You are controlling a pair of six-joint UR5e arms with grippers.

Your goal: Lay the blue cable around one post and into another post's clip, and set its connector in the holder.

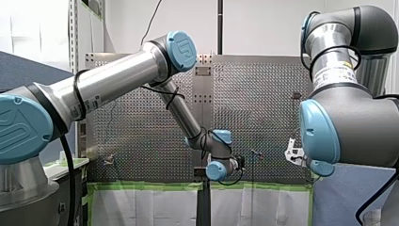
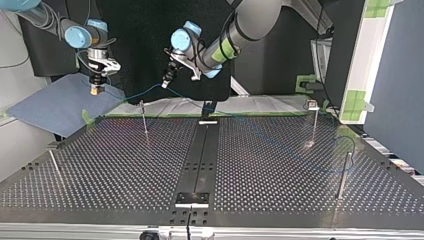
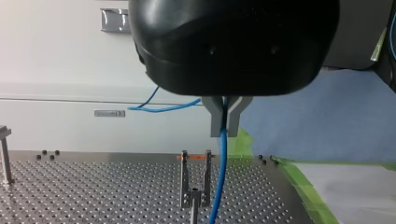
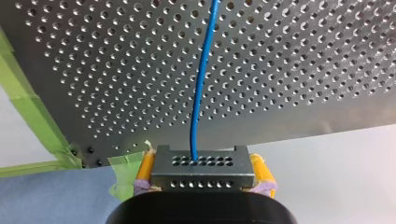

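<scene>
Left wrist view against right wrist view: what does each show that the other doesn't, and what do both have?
Only the left wrist view: my left gripper shut on the cable, which runs beside a forked clip post, not in it; a second post stands further off. Only the right wrist view: the connector held between my right gripper's yellow pads, the cable leaving it. Both: the blue cable, the perforated table and green tape.

Blue cable (image 4: 201, 84), grey perforated table (image 4: 303, 56), green tape (image 4: 30, 95), right tool's (image 4: 201, 161) yellow pads (image 4: 260, 169)
</scene>
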